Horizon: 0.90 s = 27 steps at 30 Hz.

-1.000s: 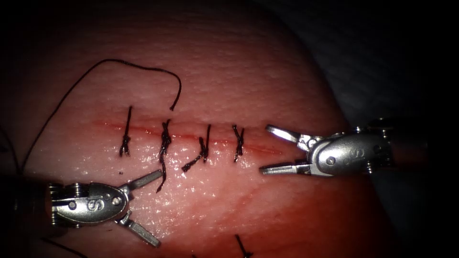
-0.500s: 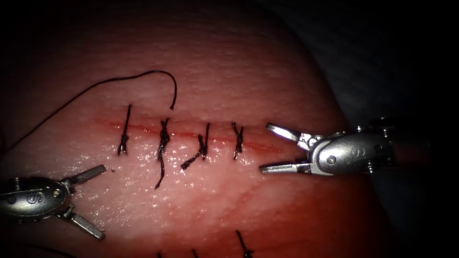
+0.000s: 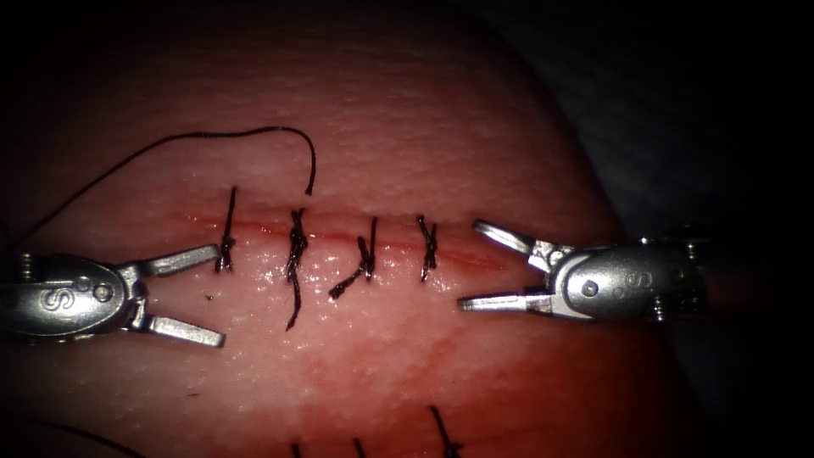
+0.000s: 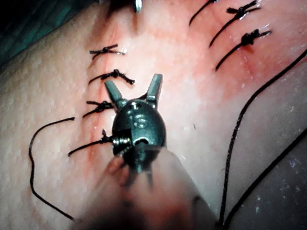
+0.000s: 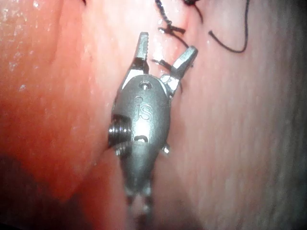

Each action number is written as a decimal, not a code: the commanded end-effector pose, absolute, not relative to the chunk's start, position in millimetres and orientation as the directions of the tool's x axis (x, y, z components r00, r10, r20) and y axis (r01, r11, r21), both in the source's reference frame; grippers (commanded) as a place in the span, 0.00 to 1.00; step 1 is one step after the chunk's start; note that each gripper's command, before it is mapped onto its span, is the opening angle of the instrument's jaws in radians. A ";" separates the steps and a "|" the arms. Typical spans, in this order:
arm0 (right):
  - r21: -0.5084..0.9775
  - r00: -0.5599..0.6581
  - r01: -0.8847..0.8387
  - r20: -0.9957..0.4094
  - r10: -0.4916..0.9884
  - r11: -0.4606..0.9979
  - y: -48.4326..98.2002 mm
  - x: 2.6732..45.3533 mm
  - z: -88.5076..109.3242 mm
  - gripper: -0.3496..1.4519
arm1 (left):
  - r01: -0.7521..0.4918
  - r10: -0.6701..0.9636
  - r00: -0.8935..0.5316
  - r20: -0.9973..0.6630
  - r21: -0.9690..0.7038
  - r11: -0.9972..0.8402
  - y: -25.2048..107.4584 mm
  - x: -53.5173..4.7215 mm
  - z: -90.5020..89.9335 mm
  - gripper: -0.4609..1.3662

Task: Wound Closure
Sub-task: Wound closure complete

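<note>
Endoscope view: the tissue carries the cut, crossed by four knotted stitches. Over the last second the left tool swung out toward the tissue's left edge and came back up, its spread, empty jaws now bracketing the lower end of the leftmost stitch. The right tool has barely shifted, jaws parted and empty at the cut's right end. Loose thread arcs beyond the cut. No needle is visible, so nothing is being held.
</note>
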<state>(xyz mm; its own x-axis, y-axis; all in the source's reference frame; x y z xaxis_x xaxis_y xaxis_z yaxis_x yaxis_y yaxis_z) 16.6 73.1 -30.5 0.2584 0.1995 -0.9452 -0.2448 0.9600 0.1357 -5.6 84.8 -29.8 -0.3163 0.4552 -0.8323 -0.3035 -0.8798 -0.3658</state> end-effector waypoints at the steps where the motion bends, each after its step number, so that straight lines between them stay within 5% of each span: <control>1: 0.142 0.259 -0.238 -0.944 0.204 0.961 73.1 16.6 -30.8 0.89 | -0.307 0.446 -0.317 -0.837 -0.355 -0.883 84.9 -5.7 -29.8 0.55; 27: 0.142 0.385 -0.212 -0.897 0.216 0.967 72.9 15.6 -34.3 0.90 | -0.244 0.293 -0.380 -0.877 -0.210 -0.947 85.1 -5.2 -29.2 0.67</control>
<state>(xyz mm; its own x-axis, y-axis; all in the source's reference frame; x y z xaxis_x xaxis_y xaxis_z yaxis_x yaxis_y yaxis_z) 15.5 72.9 -34.3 0.3860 0.2154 -0.8970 -0.2147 0.9666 0.1397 -5.2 85.1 -29.1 -0.3804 0.2931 -0.8771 -0.2420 -0.9469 -0.2115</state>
